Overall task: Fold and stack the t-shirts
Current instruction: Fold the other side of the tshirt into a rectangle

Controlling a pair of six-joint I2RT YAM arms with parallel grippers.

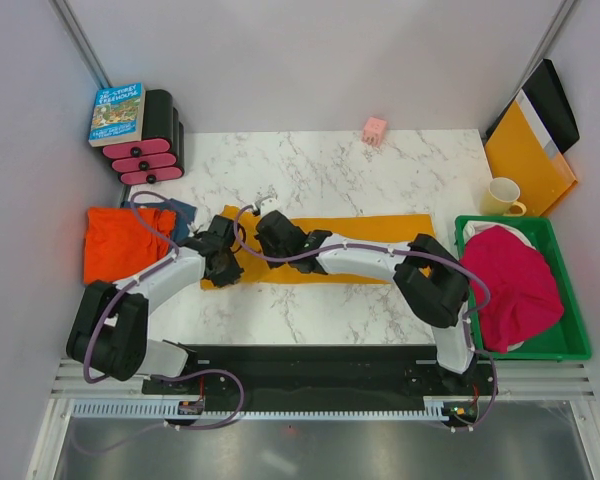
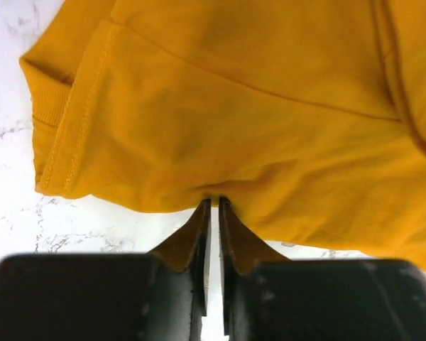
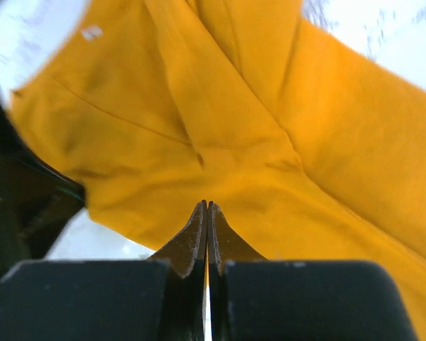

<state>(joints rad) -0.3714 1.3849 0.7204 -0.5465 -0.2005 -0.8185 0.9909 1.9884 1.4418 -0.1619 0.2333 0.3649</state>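
Note:
The mustard-yellow t-shirt (image 1: 360,250) lies as a long folded strip across the middle of the table. My left gripper (image 1: 225,262) is at its left end, shut on the shirt's near edge (image 2: 199,142); the tips (image 2: 214,200) pinch the fabric. My right gripper (image 1: 270,232) is just beside it, also over the left end, shut on nothing; its tips (image 3: 206,204) are pressed together. The red-orange shirt (image 1: 120,243) lies at the left, with the dusty blue shirt (image 1: 183,214) partly under it. The magenta-pink shirt (image 1: 515,285) is heaped in the green bin (image 1: 570,345).
A book (image 1: 116,112) rests on a black and pink holder (image 1: 152,150) at the back left. A small pink object (image 1: 375,129) sits at the back edge. A cream mug (image 1: 503,197) and a stiff yellow-orange folder (image 1: 528,160) stand at the back right.

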